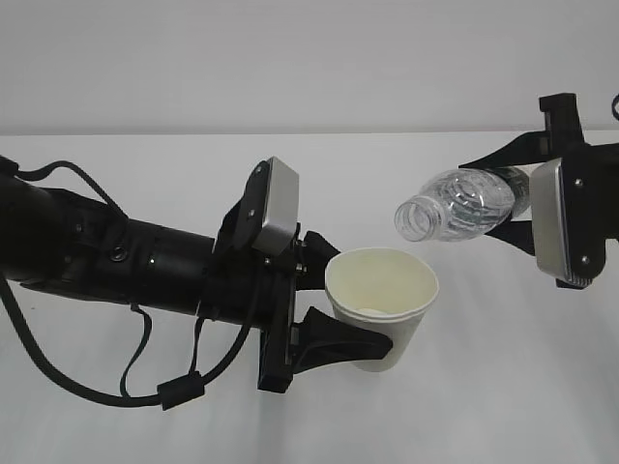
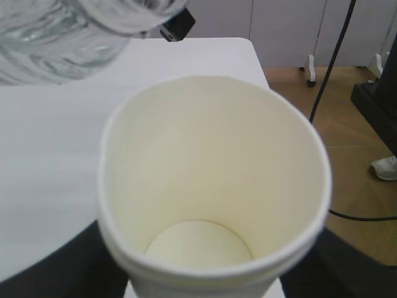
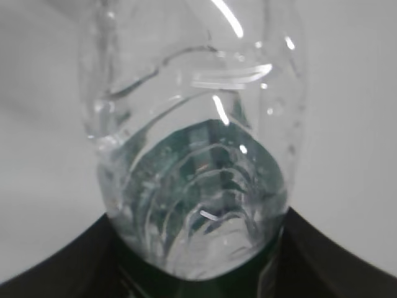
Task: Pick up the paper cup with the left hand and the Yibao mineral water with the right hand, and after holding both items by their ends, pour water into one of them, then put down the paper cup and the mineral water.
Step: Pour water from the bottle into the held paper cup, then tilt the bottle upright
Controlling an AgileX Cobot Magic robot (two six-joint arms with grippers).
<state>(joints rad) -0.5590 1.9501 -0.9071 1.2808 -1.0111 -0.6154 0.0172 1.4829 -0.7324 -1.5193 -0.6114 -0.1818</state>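
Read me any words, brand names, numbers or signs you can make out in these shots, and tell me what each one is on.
None can be read.
Yibao mineral water: the green label shows only as a dark blur through the plastic in the right wrist view; no lettering legible.
Paper cup: plain white, no print visible.
Left hand and right hand: no markings legible.
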